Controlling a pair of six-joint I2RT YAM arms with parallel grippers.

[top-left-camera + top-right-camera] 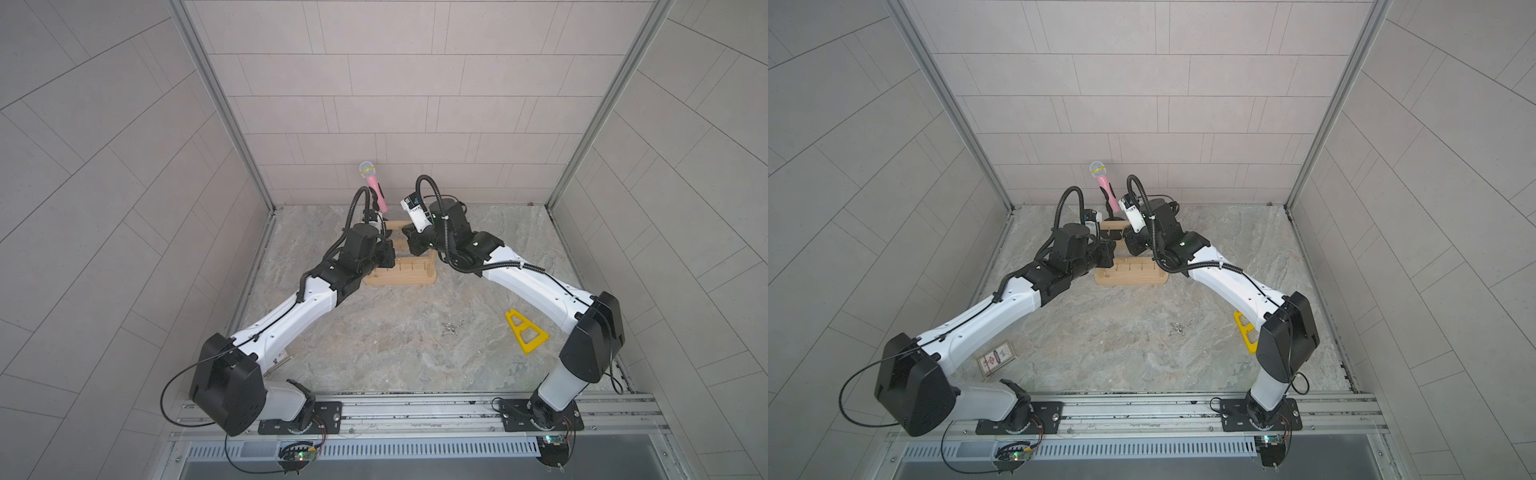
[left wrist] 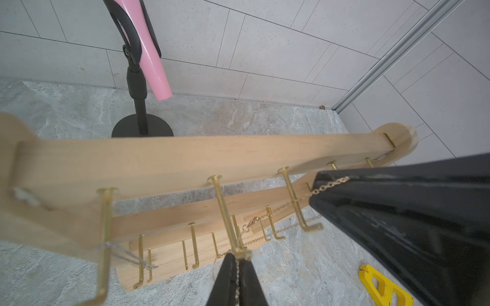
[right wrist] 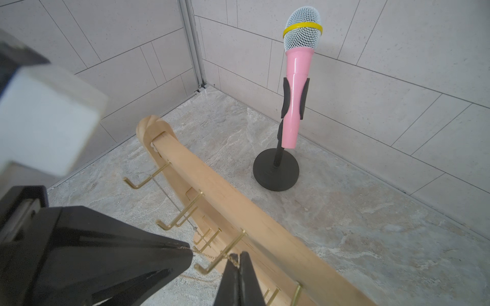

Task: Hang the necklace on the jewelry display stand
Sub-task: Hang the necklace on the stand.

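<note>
1. The jewelry display stand [image 1: 399,279] stands upright at the far middle of the surface [image 1: 374,357]. Its long axis runs left to right, and its brass hooks [image 2: 222,212] stick out toward the near side.
2. The necklace [image 2: 328,185] is a thin gold chain held up at the stand's top bar [image 2: 185,159], just on its near side. It is strung left to right between the two claws, with a slack loop drooping below.
3. The left claw [image 2: 236,261] has its fingers together, clamped on one end of the chain right at a hook's tip.
4. The right claw [image 3: 239,257] is likewise pinched together on the other end of the chain, close to the left claw along the same bar.
5. The chain crosses a hook between the two claws. Whether it rests on that hook cannot be told.
6. A fine silver chain [image 2: 124,255] hangs from a hook near the bar's left end.
7. A pink microphone [image 3: 294,92] sits tilted in a black microphone stand [image 3: 275,172] just beyond the rack, by the far wall.
8. Well nearer, on the right, lie a small silvery heap [image 1: 451,329] and a yellow triangular piece [image 1: 525,332]. A card box [image 1: 996,357] lies near left.
</note>
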